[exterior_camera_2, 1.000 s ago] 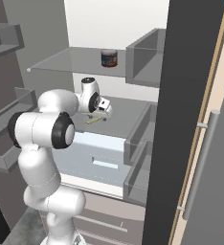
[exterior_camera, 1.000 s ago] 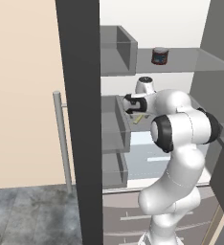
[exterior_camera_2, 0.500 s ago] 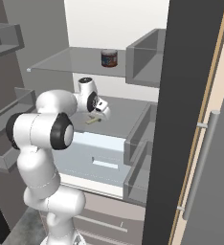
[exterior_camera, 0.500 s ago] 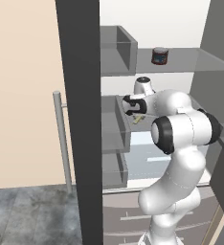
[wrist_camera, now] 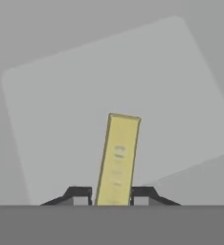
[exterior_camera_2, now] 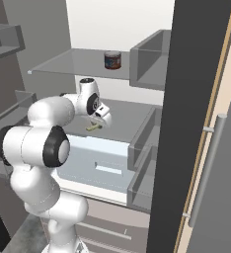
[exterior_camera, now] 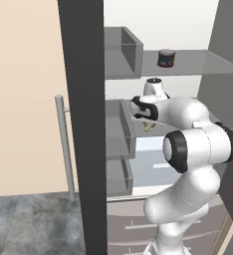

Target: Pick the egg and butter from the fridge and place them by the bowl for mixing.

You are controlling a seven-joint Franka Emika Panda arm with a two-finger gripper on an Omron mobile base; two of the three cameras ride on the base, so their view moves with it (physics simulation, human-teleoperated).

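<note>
No legible text, numbers or brand marks anywhere

Butter point(wrist_camera: 117, 160): two faint pale smudges on yellow face, mid-stick; too blurred to read as characters

Jar point(exterior_camera: 166, 58) on shelf above butter: red band around body, no lettering resolvable in left base view or right base view

Fridge point(exterior_camera: 81, 124) door edge, shelves, bins near butter: plain surfaces, no labels or signs

Open fridge point(exterior_camera_2: 196, 99), seen from the right. The tool point(exterior_camera_2: 98, 121) sits on the butter point(exterior_camera_2: 93, 127) on the middle shelf. A dark jar point(exterior_camera_2: 112, 60) stands on the shelf above the butter.
</note>
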